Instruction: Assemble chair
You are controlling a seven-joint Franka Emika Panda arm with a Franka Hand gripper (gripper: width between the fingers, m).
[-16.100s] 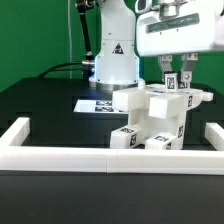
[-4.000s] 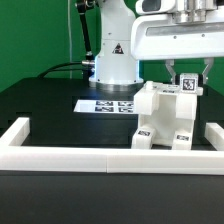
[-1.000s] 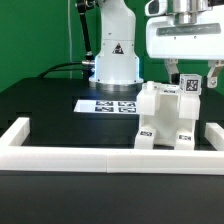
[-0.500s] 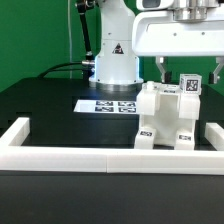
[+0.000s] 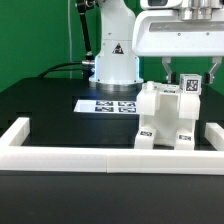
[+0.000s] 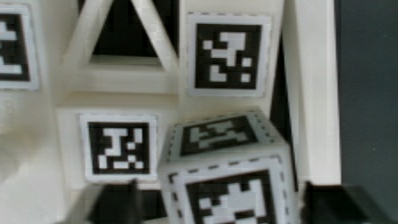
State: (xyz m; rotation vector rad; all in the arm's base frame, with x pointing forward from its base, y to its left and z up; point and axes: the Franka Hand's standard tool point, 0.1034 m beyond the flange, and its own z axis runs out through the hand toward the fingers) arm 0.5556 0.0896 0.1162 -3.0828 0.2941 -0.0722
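The gripper points straight down, wrist vertical. The broad white hand body sits level above it, and the rest of the arm rises out of the top of the exterior view. The two dark fingers hang apart, one on each side of a tagged block, and that block sits right between them at fingertip height. A sliver of space shows on each side, so the pads are not yet gripping the block. The wrist view is filled with white plastic and black-and-white tags directly under the gripper, and the contact line cannot be read there.

The block tops the chair, a stepped white build standing upright on the black bench directly below the gripper, with more square tags on its front faces. Out from the chair, away from the fingers, the marker board lies flat on the bench, well behind the chair. Beyond the board stands the robot's white base. On the camera side of the chair, well below the gripper, the long white border rail runs across the bench.
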